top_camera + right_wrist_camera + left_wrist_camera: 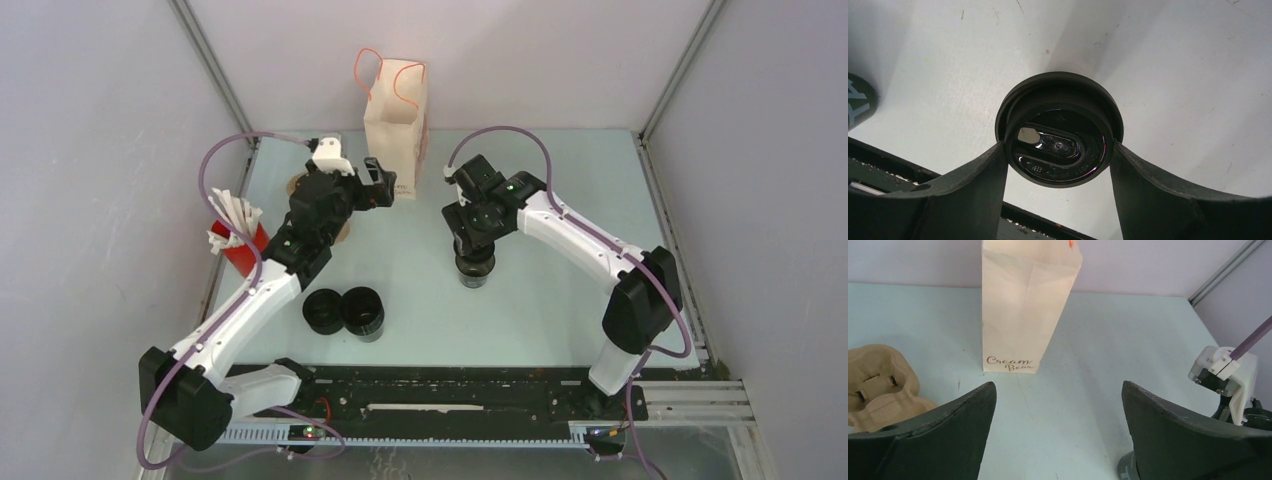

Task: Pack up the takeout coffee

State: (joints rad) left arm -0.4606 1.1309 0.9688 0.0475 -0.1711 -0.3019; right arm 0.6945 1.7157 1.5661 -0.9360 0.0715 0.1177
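Note:
One takeout coffee point(1060, 135), a black cup, is below my right gripper, which holds a glossy black lid; both fingers press the lid's rim. In the top view this cup point(476, 273) shows just below the right gripper point(474, 250), right of the table's middle. I cannot tell whether it is off the table. One more black cup and a loose black lid are side by side near the front left. My left gripper point(384, 186) point(1058, 387) is open and empty, facing the paper bag point(396, 125) point(1023, 315).
A brown pulp cup carrier point(878, 387) lies left of the bag, mostly hidden under the left arm in the top view. A red cup with white sticks point(240, 250) stands at the left edge. Walls enclose the table at back and sides.

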